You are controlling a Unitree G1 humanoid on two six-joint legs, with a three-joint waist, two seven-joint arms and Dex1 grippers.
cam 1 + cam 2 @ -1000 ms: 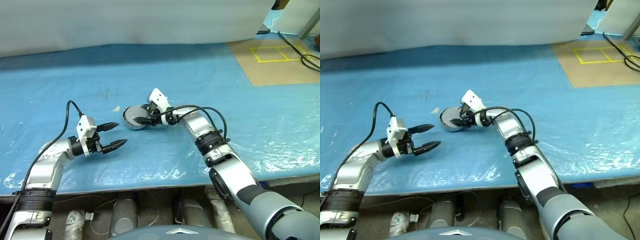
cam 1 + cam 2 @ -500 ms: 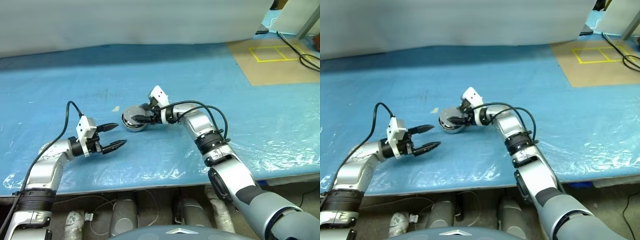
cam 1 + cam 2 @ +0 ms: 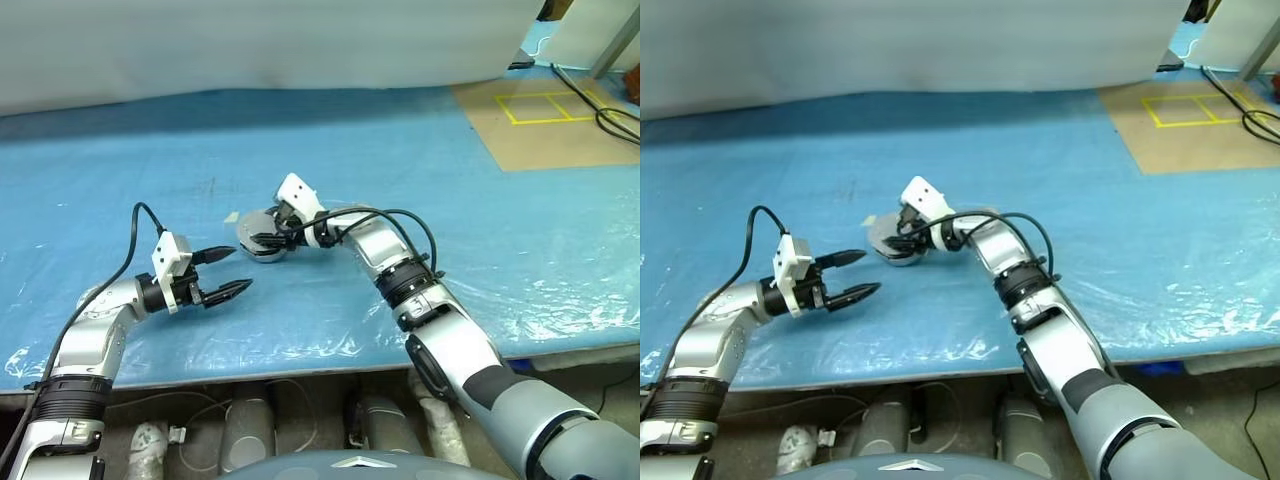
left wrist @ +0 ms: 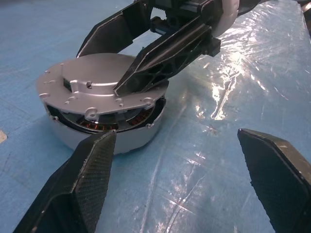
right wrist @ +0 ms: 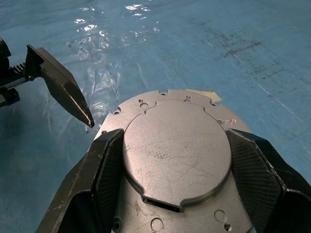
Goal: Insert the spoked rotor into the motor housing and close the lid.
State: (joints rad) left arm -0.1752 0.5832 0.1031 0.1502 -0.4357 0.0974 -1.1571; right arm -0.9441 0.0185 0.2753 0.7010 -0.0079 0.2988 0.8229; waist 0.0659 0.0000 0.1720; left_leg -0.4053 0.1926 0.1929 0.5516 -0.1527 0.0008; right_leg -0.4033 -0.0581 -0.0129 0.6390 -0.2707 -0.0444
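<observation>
The lid point(image 5: 177, 150), a silver disc with a raised round centre, lies on top of the motor housing point(image 4: 127, 140). Copper windings point(image 4: 112, 124) show in the gap under the lid's rim. My right gripper point(image 3: 262, 240) reaches in from the right, its two fingers closed against either side of the lid's raised centre. To the left and nearer the table's front edge, my left gripper point(image 3: 225, 273) hovers open and empty, pointing at the housing, a short way off. The spoked rotor is hidden.
The blue plastic-covered table point(image 3: 420, 170) stretches all around. A small tan scrap point(image 3: 232, 217) lies just left of the housing. A brown board with yellow tape squares point(image 3: 545, 110) and a cable point(image 3: 612, 85) sit at the far right. A pale sheet point(image 3: 250, 40) backs the table.
My right gripper has slid a little to the left, and the lid and housing have shifted left with it. The left gripper has stayed put.
</observation>
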